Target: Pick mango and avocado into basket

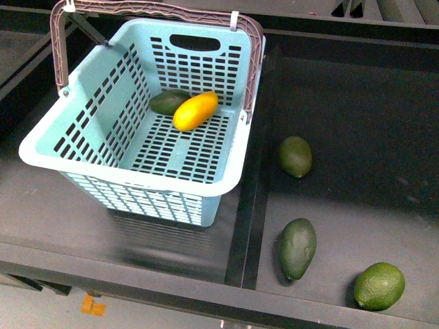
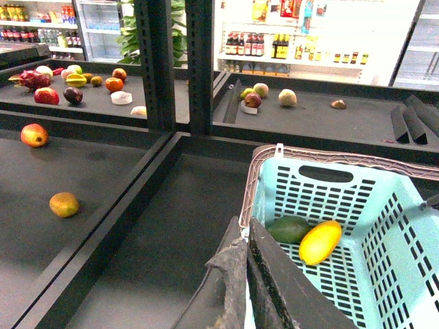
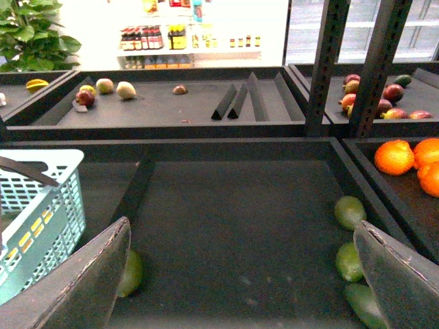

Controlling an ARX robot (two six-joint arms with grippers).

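Note:
The light blue-green basket (image 1: 130, 179) stands on the left shelf with its brown handles raised. On its slotted floor the yellow-orange mango (image 1: 195, 110) rests against the dark green avocado (image 1: 169, 102). Neither gripper shows in the front view. In the left wrist view my left gripper (image 2: 243, 226) is shut on nothing, just outside the basket (image 2: 302, 195) by its handle, with the mango (image 2: 320, 242) and avocado (image 2: 288, 229) beyond it. In the right wrist view my right gripper (image 3: 240, 229) is open over the dark shelf floor, with the basket (image 3: 41, 205) off to one side.
On the right shelf lie two more dark green avocados (image 1: 295, 156) (image 1: 297, 247) and a brighter green round fruit (image 1: 378, 286). A raised divider (image 1: 247, 205) separates the two shelves. Green fruits (image 3: 350, 211) (image 3: 130, 273) lie near my right fingers. Oranges (image 3: 394, 156) fill a further bin.

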